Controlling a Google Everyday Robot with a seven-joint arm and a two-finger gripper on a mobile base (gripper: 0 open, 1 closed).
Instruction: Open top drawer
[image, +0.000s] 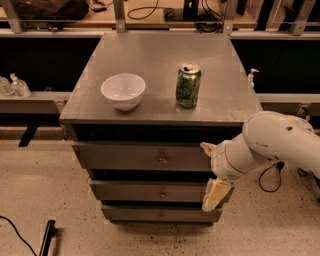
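The top drawer (125, 156) is the widest grey front under the cabinet top, and it sits closed. Its small metal knob (162, 158) is at the centre of the front. My gripper (210, 171) hangs on the white arm in front of the right end of the drawers, to the right of the knob and a little lower. Its two cream fingers (215, 194) stand apart, open and empty, one by the top drawer's right end and one by the middle drawer.
Two narrower grey drawers, the middle (150, 191) and the bottom (155, 214), sit below. On the cabinet top (160, 60) stand a white bowl (123, 90) and a green can (188, 85). A shelf with cables runs behind. A black cable lies on the floor at left.
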